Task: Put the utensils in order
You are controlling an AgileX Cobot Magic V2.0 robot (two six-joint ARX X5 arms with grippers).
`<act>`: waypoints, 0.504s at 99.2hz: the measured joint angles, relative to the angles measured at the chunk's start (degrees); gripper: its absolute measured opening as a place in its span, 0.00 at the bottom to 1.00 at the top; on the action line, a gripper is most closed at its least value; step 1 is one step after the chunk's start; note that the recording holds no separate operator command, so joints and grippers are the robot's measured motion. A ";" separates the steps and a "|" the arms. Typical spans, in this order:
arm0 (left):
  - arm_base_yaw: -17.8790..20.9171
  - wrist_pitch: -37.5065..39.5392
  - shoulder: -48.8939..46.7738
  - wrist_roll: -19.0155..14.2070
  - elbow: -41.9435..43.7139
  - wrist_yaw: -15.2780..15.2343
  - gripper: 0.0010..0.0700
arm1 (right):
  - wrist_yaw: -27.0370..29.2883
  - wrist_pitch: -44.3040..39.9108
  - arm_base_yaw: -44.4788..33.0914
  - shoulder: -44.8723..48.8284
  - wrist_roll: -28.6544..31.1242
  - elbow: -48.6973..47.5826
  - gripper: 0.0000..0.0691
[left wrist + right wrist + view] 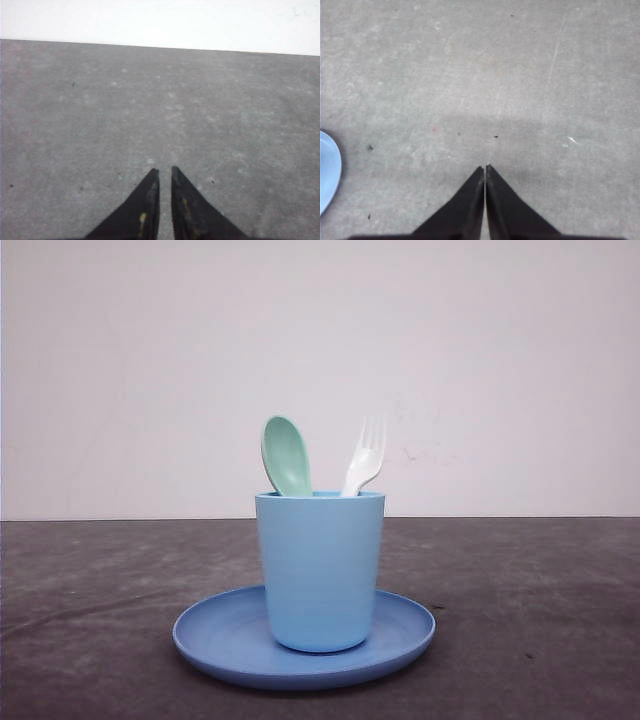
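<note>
A: What've we got in the front view?

B: We see a light blue cup [320, 575] standing upright on a round blue plate [215, 640], approx. centre of the dark grey table [90, 590]. Both utensils stand in the cup, business ends up. The mint-green spoon [286, 455] pokes out at about 11 o'clock from the cup's mouth, bowl up, leaning a bit toward 11. The white fork [364, 460] pokes out at about 1 o'clock, tines up, leaning toward 1. We can't see the handles; they're hidden inside the cup. Spoon & fork are apart at the top, w/ a gap between them. A pale wall [320, 340] sits behind the table.

A: And the arms?

B: In the left wrist view we see the left gripper [165, 171] over bare tabletop, nothing between the fingers [145, 210]. The tips are nearly together, only a narrow slit between them, so we call it closed and empty. In the right wrist view the right gripper [485, 167] looks the same: black fingers pressed tip to tip, holding nothing, above grey tabletop. We also see a sliver of the plate's rim at the edge of that view, well apart from the fingertips.

A: Is either touching the utensils?

B: No, both are clear of the cup, plate & utensils.
</note>
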 joint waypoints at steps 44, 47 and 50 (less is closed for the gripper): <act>0.00 0.00 0.00 0.00 0.00 0.00 0.01 | 0.90 18.34 -5.33 -25.29 -1.53 -25.35 0.01; 0.00 0.00 0.00 0.00 0.00 -0.02 0.01 | 0.85 19.47 -5.44 -27.23 -1.66 -27.61 0.01; 0.00 0.00 0.00 0.00 0.00 0.00 0.01 | 0.81 20.68 -5.49 -29.03 -1.86 -29.62 0.01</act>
